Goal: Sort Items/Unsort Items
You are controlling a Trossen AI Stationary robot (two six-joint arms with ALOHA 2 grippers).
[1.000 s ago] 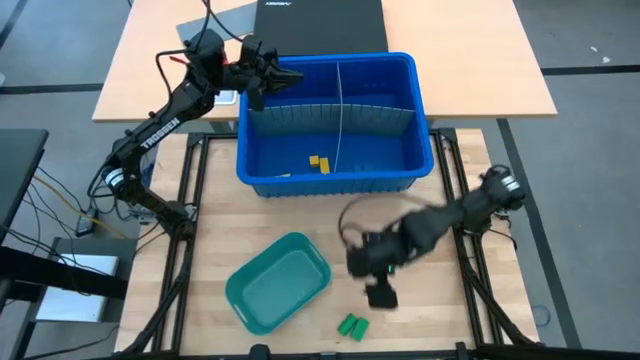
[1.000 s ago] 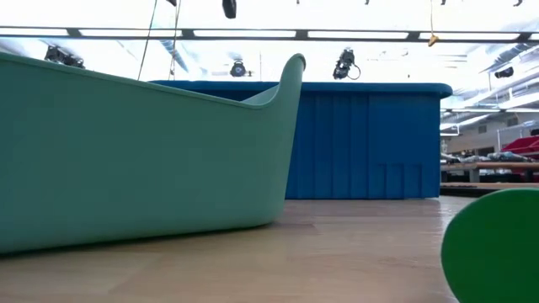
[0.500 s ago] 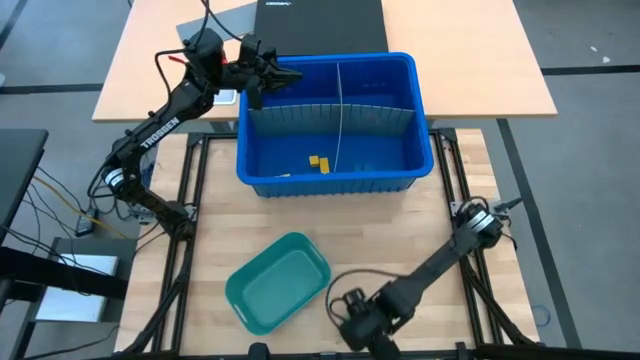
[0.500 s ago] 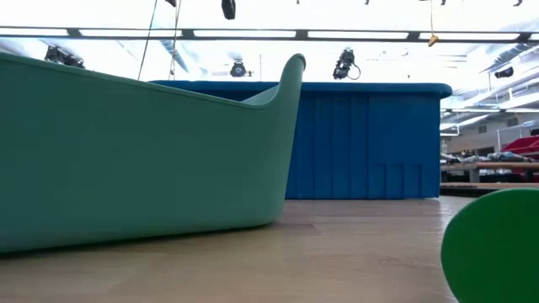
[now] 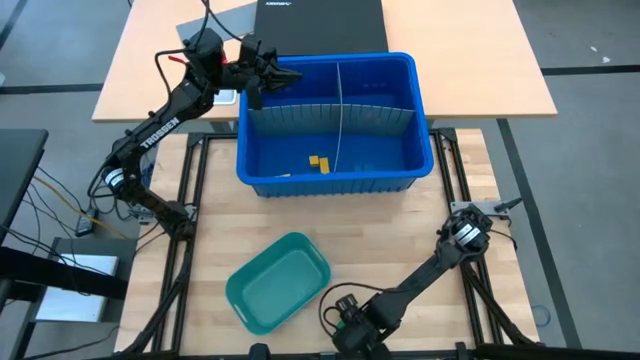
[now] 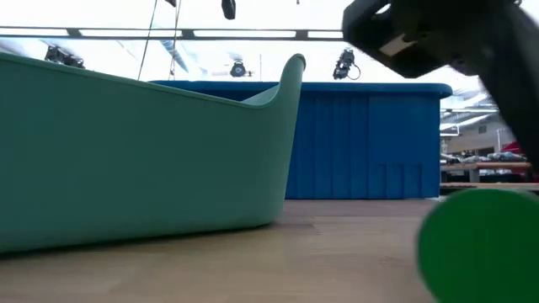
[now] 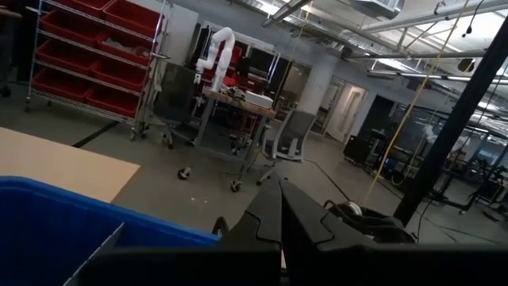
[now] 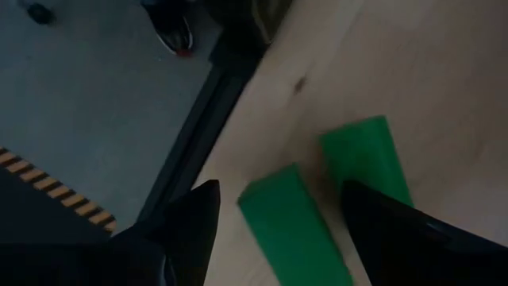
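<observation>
Green blocks, worktop's six o'clock edge: we are straddling one with the right end effector, fingers apart, for pickup; left end effector, fingers together, waiting over the blue bin.

Teal tray on wooden table, near front edge. Blue bin behind, grey divider upright inside. Red shelving in room beyond.

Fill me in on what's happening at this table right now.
The right gripper is down at the table's near edge, jaws open around one of two green blocks lying side by side beside the teal tray. Nothing is gripped yet. The left gripper waits, jaws shut, over the rim of the blue bin, which holds a couple of yellow blocks.
</observation>
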